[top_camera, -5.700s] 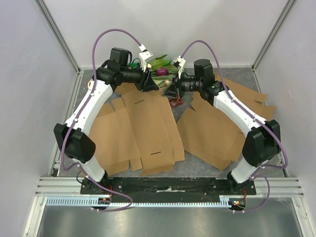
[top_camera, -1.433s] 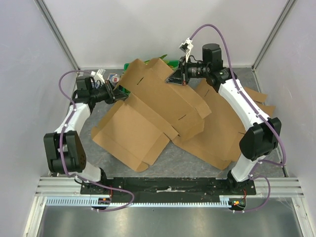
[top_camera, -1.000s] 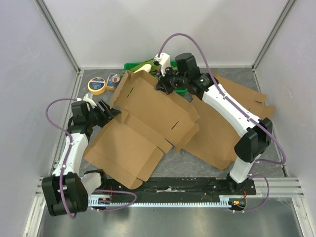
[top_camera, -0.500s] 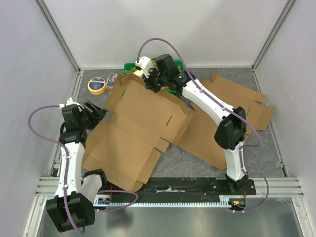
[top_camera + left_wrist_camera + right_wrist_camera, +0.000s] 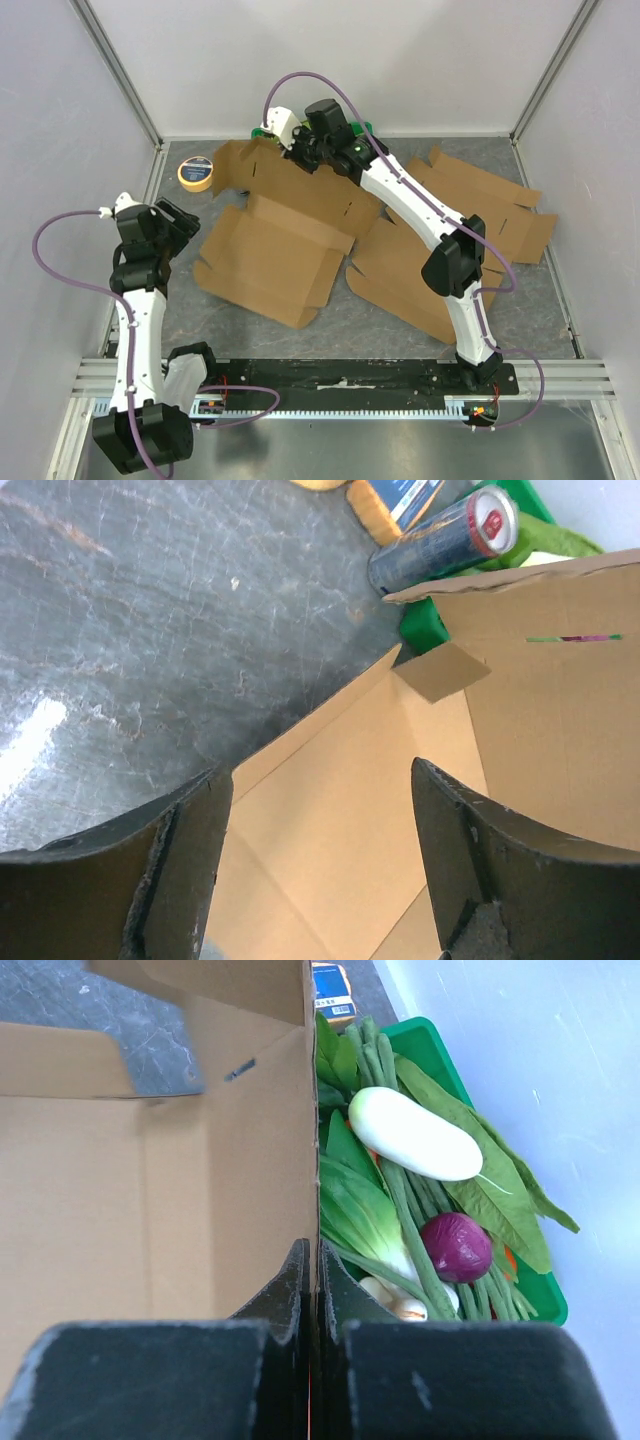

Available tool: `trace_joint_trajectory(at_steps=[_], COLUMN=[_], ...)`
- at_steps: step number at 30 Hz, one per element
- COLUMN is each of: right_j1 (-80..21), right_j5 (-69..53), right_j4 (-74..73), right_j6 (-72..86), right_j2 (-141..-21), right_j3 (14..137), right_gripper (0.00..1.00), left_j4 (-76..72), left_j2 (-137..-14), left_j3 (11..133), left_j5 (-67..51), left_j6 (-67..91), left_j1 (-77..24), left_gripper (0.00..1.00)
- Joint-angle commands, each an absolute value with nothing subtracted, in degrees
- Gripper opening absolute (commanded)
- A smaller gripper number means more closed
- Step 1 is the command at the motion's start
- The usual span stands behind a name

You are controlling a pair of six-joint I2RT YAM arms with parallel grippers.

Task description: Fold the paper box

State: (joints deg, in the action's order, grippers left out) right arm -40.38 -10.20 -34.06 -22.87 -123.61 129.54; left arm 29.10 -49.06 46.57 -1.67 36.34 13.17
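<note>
The left tool gapes wide above the paper box, a can lying beyond.

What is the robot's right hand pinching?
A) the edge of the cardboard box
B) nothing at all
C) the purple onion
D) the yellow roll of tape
A: in the right wrist view, the right gripper has its two fingers shut tight on the upright edge of the cardboard box.

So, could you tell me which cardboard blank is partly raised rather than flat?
The left blank, its far panel pinched upright by the right fingers; the right-hand blanks lie flat.
</note>
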Motion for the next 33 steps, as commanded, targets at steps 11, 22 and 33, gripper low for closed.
trace_joint_trajectory(at_steps=[11,22,33], right_j1=[-45.7,-46.0,-46.1], right_j5=[-15.1,-21.1,-21.7], right_j4=[-30.9,-32.7,-33.3], right_j6=[-25.4,-27.1,-27.4], right_j2=[-122.1,-121.2,-120.9], right_j3=[122.2,120.4,120.4], right_gripper=[0.00,0.00,0.00], left_j4=[9.7,16.2,20.9], left_j2=[-49.8,-52.3,-54.0], left_j3=[48.3,52.5,57.6], left_j5=[-25.5,-6.1,-2.5], left_j6=[29.1,17.2,13.6], left_j1=[2.1,-7.2,-7.2], left_gripper=[0.61,0.45,0.62])
